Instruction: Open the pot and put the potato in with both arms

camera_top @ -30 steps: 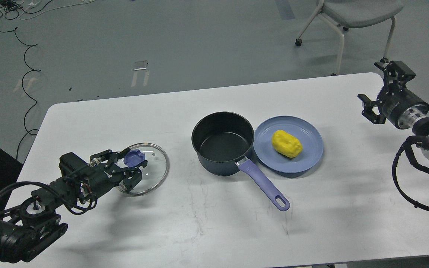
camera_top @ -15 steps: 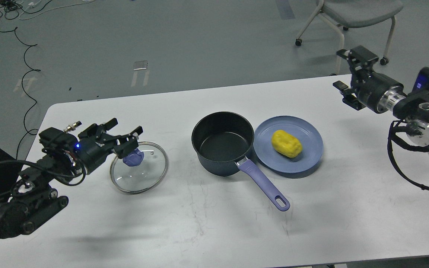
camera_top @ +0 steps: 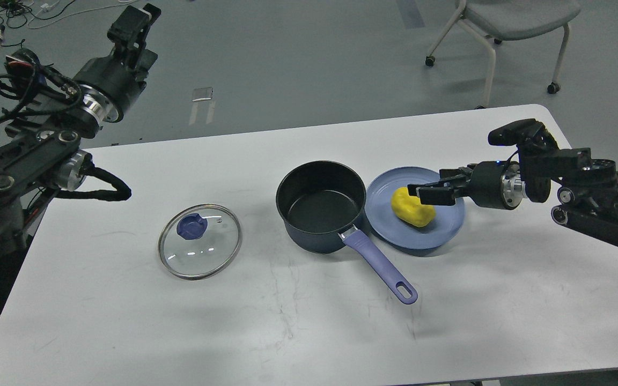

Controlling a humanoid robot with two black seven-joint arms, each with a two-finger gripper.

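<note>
Head view shows the white table (camera_top: pixel 309 321) with my two black arms reaching over it from either side. My right gripper (camera_top: pixel 431 192) stretches in low from the right and sits at the upper right side of the lumpy bright yellow toy potato (camera_top: pixel 412 207); its two dark fingers lie close together, pointing left, and I cannot tell whether they are parted or pressed shut, or whether they touch the potato at all. The potato lies on the flat round blue plate (camera_top: pixel 446 228), right of centre.

Just left of the plate, its rim touching or nearly touching the plate's edge, stands the small dark navy saucepan (camera_top: pixel 321 214), uncovered, its black inside bare. Its long lavender-purple handle (camera_top: pixel 381 265) runs toward me and to the right, ending in a hole.

Well to the left of the saucepan, the round glass lid (camera_top: pixel 200 241) with a metal rim lies flat on the table, its blue-purple knob (camera_top: pixel 191 226) facing up. Nothing holds it.

My left gripper (camera_top: pixel 132 24) is raised high at the upper left, beyond the table's far edge and well apart from the lid. It is seen dark and end-on, so I cannot tell whether its fingers are apart or together.

Beyond the table, a grey chair (camera_top: pixel 518 16) on castors stands on the grey floor, with black cables (camera_top: pixel 35 80) trailing at the far left.
</note>
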